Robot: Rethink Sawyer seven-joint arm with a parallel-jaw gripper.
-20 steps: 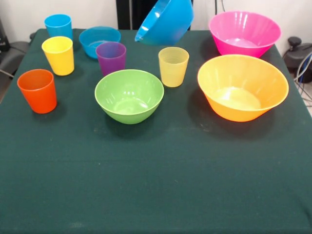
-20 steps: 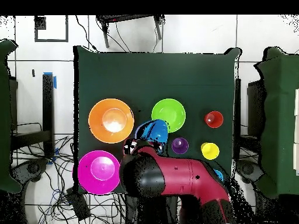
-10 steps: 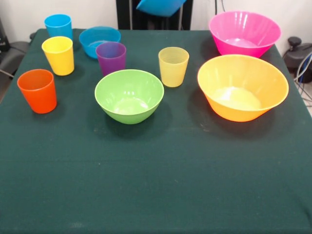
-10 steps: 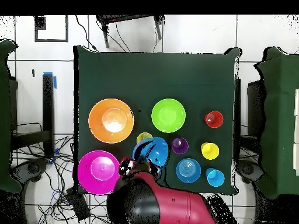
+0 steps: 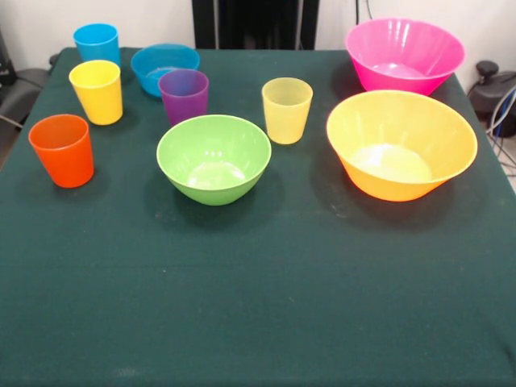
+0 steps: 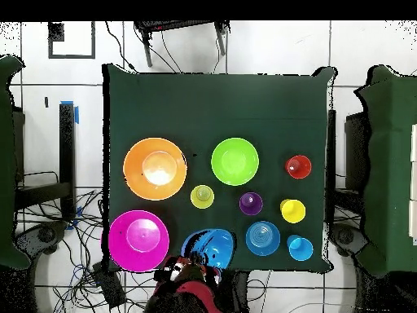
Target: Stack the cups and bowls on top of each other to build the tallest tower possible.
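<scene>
Since the earlier frames, the medium blue bowl [image 6: 210, 247] has been carried back off the top of the front view and now appears only in the overhead view, over the desk [image 5: 258, 306] edge nearest the robot, between the large pink bowl [image 5: 405, 55] and the small shallow blue bowl [image 5: 164, 68]. You will see the claw [image 6: 189, 269] just at that bowl's robot-side rim, with the red arm [image 6: 191, 295] behind it; how far the claw is open cannot be told from these views, though the bowl sits tilted at it and off the desk surface. All other items rest unmoved and separate on the green cloth. In the front view the large orange-yellow bowl [image 5: 401, 143] stands in front of the pink bowl, and the medium green bowl [image 5: 214, 158] sits near the centre. The pale yellow-green cup [image 5: 286, 110] stands between those two bowls. The purple cup [image 5: 184, 95] stands just beside the small blue bowl. The yellow cup [image 5: 97, 91], blue cup [image 5: 97, 43] and orange cup [image 5: 62, 149] line the left side, all upright. Nothing is stacked.
</scene>
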